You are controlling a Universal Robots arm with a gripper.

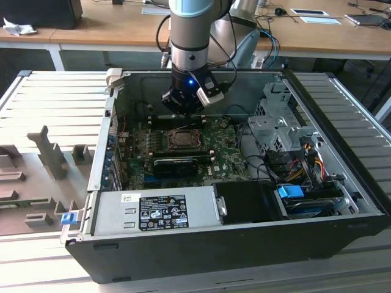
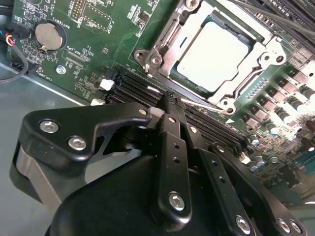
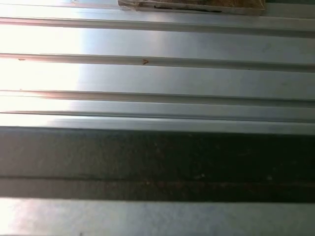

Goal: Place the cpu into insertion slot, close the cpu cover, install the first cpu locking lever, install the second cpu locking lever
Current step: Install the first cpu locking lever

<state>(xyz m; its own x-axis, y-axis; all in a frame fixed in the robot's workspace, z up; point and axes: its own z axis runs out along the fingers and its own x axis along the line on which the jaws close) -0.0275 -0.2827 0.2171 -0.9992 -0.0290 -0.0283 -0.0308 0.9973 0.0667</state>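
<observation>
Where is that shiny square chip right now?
The cpu sits in the insertion slot on the green board, framed by the cpu cover, just beyond the gripper in the second wrist view.

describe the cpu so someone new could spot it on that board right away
Inside the open computer case, find the green motherboard; near its middle sits the insertion slot, just below the tool. The cpu is the pale silver square showing through the cpu cover, unlike the round coin battery nearby.
</observation>
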